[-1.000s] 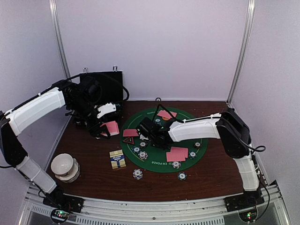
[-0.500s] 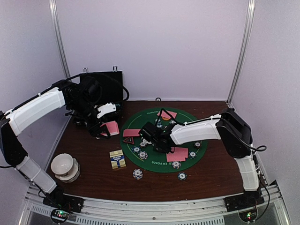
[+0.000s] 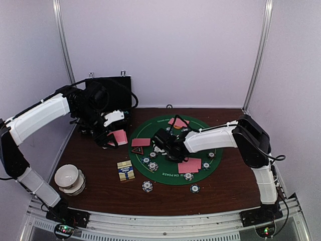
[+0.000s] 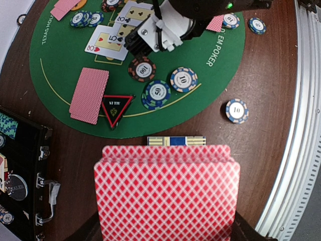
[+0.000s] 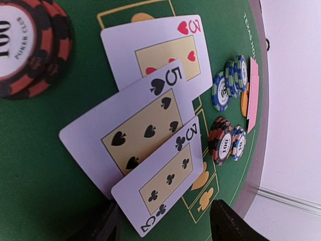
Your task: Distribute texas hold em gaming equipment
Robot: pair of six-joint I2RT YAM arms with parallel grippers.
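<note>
Left end effector (image 3: 111, 134), seen from above, is clenched on the pink-backed deck (image 3: 119, 136) beside the green poker mat (image 3: 150, 128); the right end effector (image 3: 158, 143) hangs low over the mat's middle. Left wrist: the deck fills the foreground. Right wrist: fingers (image 5: 230, 221) stand apart, released, flanking a corner of the 3 of clubs (image 5: 163, 181), fanned with the 5 of spades (image 5: 140, 130) and 3 of hearts (image 5: 160, 52). Dealing community cards looks the step; next, lift clear and fetch another card.
</note>
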